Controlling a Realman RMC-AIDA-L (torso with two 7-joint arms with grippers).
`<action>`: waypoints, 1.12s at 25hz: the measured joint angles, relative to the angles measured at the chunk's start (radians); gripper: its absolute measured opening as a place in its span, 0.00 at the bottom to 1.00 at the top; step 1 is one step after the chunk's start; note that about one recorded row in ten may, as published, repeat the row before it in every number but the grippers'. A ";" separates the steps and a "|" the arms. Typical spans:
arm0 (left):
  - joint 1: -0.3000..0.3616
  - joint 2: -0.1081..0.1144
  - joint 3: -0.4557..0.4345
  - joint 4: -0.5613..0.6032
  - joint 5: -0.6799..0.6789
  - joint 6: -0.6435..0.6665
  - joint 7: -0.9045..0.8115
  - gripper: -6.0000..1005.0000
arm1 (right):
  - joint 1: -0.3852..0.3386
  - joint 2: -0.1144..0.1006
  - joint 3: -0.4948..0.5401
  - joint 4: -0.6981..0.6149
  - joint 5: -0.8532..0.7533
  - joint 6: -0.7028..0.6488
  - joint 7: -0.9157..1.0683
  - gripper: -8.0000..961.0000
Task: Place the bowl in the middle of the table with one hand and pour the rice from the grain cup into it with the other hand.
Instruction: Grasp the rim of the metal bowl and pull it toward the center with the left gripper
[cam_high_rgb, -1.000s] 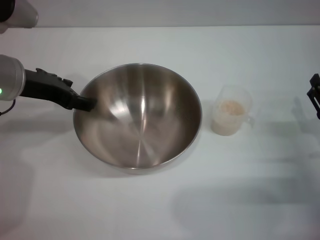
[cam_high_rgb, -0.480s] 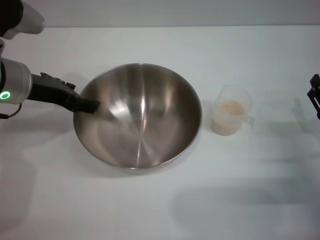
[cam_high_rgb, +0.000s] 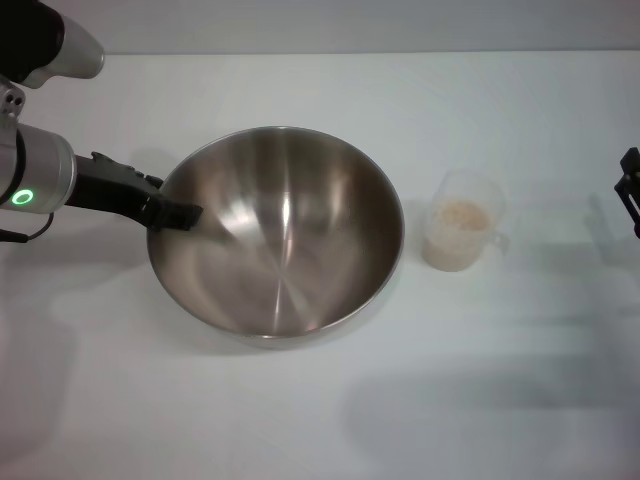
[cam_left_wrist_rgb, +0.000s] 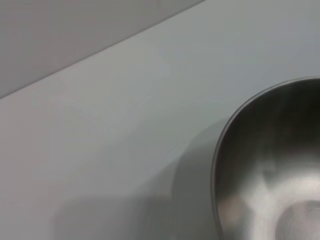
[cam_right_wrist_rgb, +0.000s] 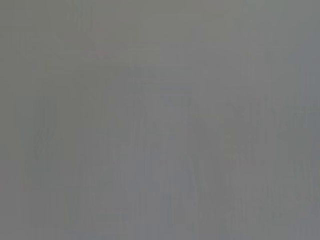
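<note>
The steel bowl (cam_high_rgb: 276, 232) stands upright in the middle of the white table (cam_high_rgb: 300, 420). It is empty inside. My left gripper (cam_high_rgb: 188, 213) is at the bowl's left rim, its dark tip reaching just over the rim. The bowl's rim also shows in the left wrist view (cam_left_wrist_rgb: 270, 165). The clear grain cup (cam_high_rgb: 462, 233) stands upright to the right of the bowl, apart from it, with rice (cam_high_rgb: 465, 215) inside. My right gripper (cam_high_rgb: 630, 192) shows only as a dark piece at the right edge of the head view, well clear of the cup.
The table's far edge (cam_high_rgb: 400, 52) runs along the top of the head view. White tabletop (cam_left_wrist_rgb: 125, 125) lies beside the bowl in the left wrist view. The right wrist view shows only plain grey.
My left gripper has shifted a little to the right, farther over the bowl's rim, and the left arm has come more into view. The bowl, the cup and the right gripper have not moved.
</note>
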 joint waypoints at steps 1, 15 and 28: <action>-0.005 0.001 -0.003 0.007 0.000 -0.003 0.001 0.72 | 0.000 0.000 0.000 0.000 0.000 0.000 0.000 0.83; -0.011 0.002 -0.003 0.000 0.000 -0.015 0.000 0.27 | 0.000 -0.002 0.000 0.001 0.000 0.000 0.000 0.83; -0.098 0.005 -0.131 0.059 -0.057 -0.140 0.001 0.07 | 0.006 -0.002 0.000 0.002 0.000 0.000 0.000 0.83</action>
